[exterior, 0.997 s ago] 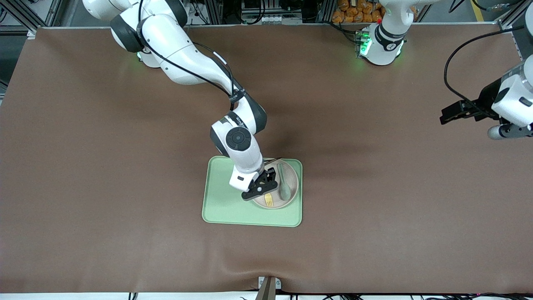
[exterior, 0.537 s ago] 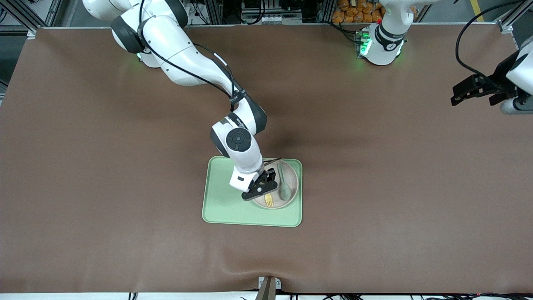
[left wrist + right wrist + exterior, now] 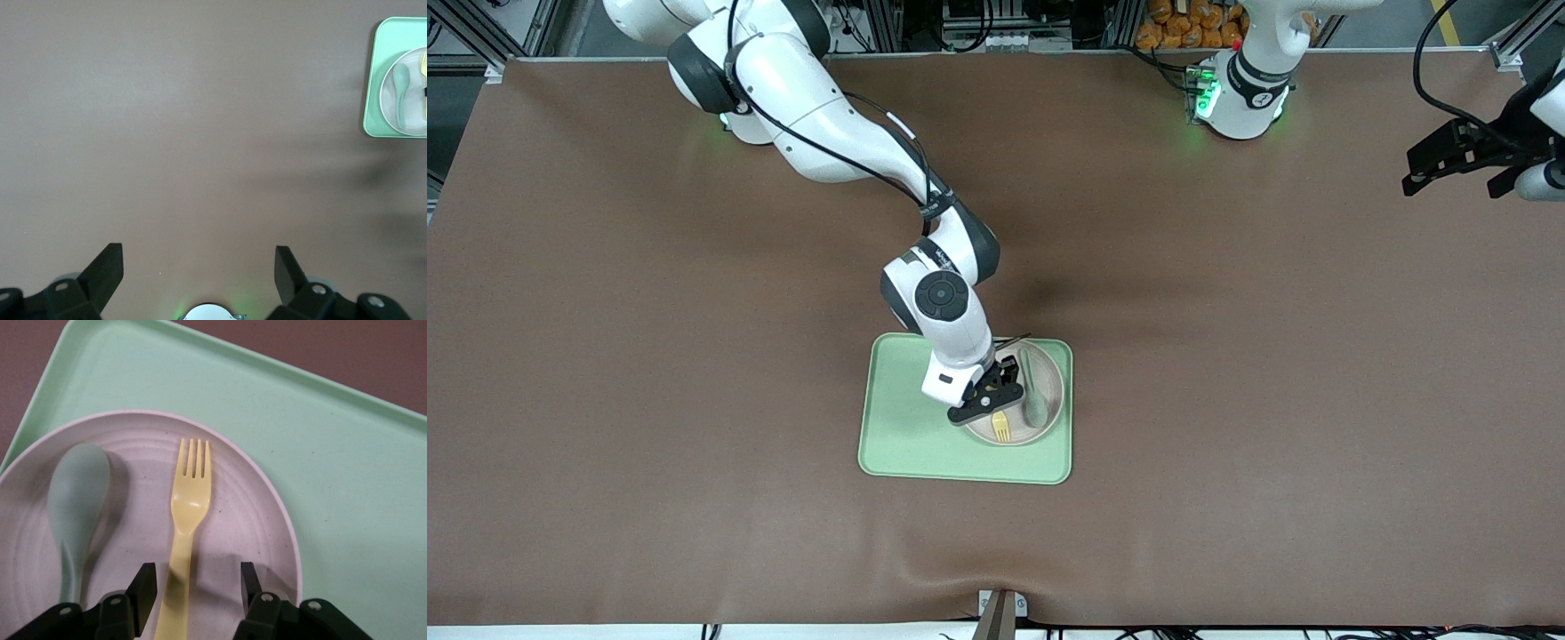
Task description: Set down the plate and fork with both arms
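Observation:
The cream plate (image 3: 1055,391) lies on the light green tray (image 3: 907,436), at the tray's end toward the left arm. The pale yellow fork (image 3: 1002,428) and a grey-green spoon (image 3: 1034,393) lie side by side in the plate. My right gripper (image 3: 992,403) is low over the plate, open, its fingers either side of the fork's handle. The right wrist view shows the fork (image 3: 189,507), spoon (image 3: 77,500), plate (image 3: 263,520) and the open right gripper (image 3: 195,577). My left gripper (image 3: 1427,169) is open and empty, up over the table's edge at the left arm's end; it also shows in its wrist view (image 3: 198,257).
The brown table mat (image 3: 1227,356) surrounds the tray. The left wrist view shows the tray (image 3: 372,80) with the plate (image 3: 387,100) from a distance. The left arm's green-lit base (image 3: 1240,93) stands at the table's back edge.
My left arm has drawn back toward its base and the table's end. My right gripper has shifted slightly over the plate, still open around the fork's handle.

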Motion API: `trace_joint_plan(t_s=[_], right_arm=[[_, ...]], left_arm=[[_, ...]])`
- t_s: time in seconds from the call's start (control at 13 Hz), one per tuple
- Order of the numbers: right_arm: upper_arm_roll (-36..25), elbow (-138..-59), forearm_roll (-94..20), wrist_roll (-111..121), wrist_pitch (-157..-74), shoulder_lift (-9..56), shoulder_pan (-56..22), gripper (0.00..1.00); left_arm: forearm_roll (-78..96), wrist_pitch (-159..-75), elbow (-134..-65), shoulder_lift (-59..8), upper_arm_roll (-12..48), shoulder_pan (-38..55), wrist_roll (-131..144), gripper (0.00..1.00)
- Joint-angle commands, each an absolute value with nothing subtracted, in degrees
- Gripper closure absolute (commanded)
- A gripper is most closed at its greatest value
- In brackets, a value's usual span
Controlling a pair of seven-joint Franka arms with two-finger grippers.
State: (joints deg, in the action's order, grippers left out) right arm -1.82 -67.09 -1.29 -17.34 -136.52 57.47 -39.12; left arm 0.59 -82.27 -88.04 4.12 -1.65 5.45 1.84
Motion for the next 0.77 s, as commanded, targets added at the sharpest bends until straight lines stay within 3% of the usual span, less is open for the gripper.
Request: trace_joint_plan(t_s=[0.0, 0.23, 0.38, 0.54, 0.61, 0.69], right_arm=[[-2.28, -65.48, -0.26, -18.55, -136.23, 58.88, -39.99, 0.41], [-2.29, -65.48, 0.96, -18.54, -136.14, 59.06, -40.43, 0.55], [-2.29, -65.57, 1.76, -18.54, -136.05, 59.06, -40.52, 0.59], [-2.29, -65.57, 1.76, -18.54, -136.05, 59.41, -40.52, 0.70], [-2.29, -65.48, 1.76, -18.54, -135.97, 59.41, -40.43, 0.83], [-2.29, -65.48, 1.67, -18.63, -135.97, 59.33, -40.43, 0.88]], left_arm=[[-0.09, -81.21, -86.41, 4.13, -0.80, 5.63, 1.76, 0.00], [0.00, -79.64, -82.80, 2.12, -0.27, 4.32, 1.76, 0.00], [0.09, -79.37, -82.44, 1.58, 3.67, 1.07, 1.76, 0.00], [-0.17, -79.45, -82.53, 1.58, 3.87, 1.75, 3.85, 0.00], [-0.35, -79.37, -82.88, 1.50, 3.95, 1.67, 4.56, 0.00], [-0.09, -79.37, -83.23, 1.06, 3.96, 1.23, 3.87, 0.00]])
